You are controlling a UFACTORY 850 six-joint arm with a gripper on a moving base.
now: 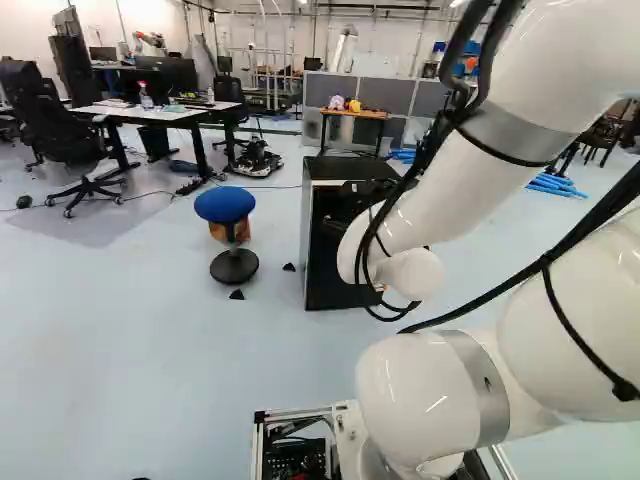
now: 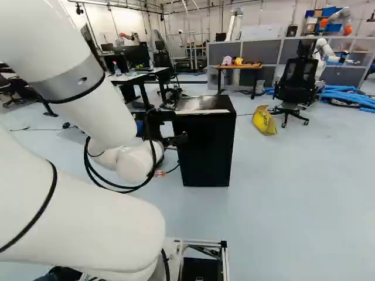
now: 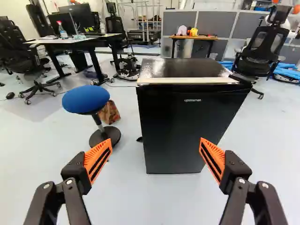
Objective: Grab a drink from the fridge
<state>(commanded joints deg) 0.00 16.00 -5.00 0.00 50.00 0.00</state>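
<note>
One blue stool (image 3: 86, 99) beside shut black fridge (image 3: 183, 126) | yellow bag (image 2: 264, 120) near chair (image 2: 296, 89) | gripper (image 2: 177, 127) fingers apart

My arm (image 1: 440, 210) is glossy white with rounded joints, ringed by grey bands (image 1: 515, 135); black cables (image 1: 548, 262) run along it, bound by thin black ties (image 2: 76, 97). My gripper (image 2: 179, 126) is black, with jointed linkages and silvery screws (image 3: 69, 182); its orange pads (image 3: 93, 155) are wedge-shaped, ribbed along one edge and marked with dark strips.
</note>
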